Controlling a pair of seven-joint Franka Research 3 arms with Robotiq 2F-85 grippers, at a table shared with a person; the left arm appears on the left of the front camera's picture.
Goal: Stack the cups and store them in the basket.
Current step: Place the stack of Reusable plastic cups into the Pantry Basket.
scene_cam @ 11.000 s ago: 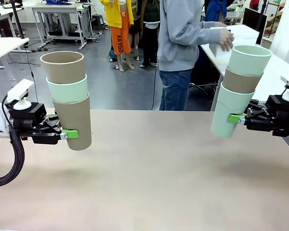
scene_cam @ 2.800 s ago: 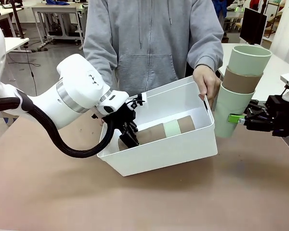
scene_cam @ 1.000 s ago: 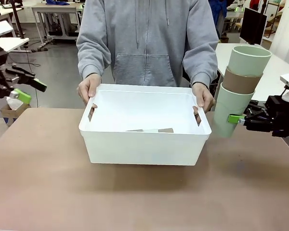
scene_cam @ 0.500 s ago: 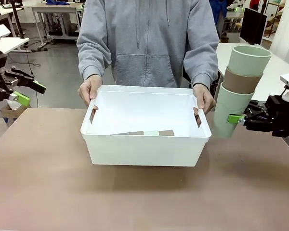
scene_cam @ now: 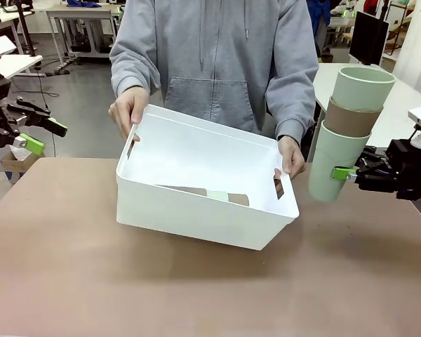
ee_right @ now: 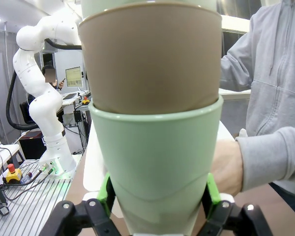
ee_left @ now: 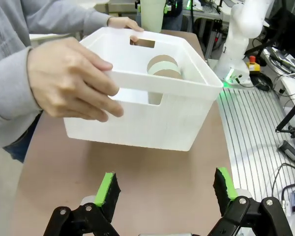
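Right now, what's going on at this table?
A person's hands hold the basket by its handles, tilted toward the right gripper, which is clamped on an upright stack of three cups beside the basket. Another stack lies on its side inside the basket. The left gripper is open, off to the left, holding nothing.

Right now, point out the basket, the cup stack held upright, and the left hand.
basket point(scene_cam: 196, 221): front view, its near wall.
cup stack point(scene_cam: 337, 165): front view, bottom mint cup's side.
left hand point(ee_left: 164, 189): left wrist view, midway between its open green-padded fingertips.
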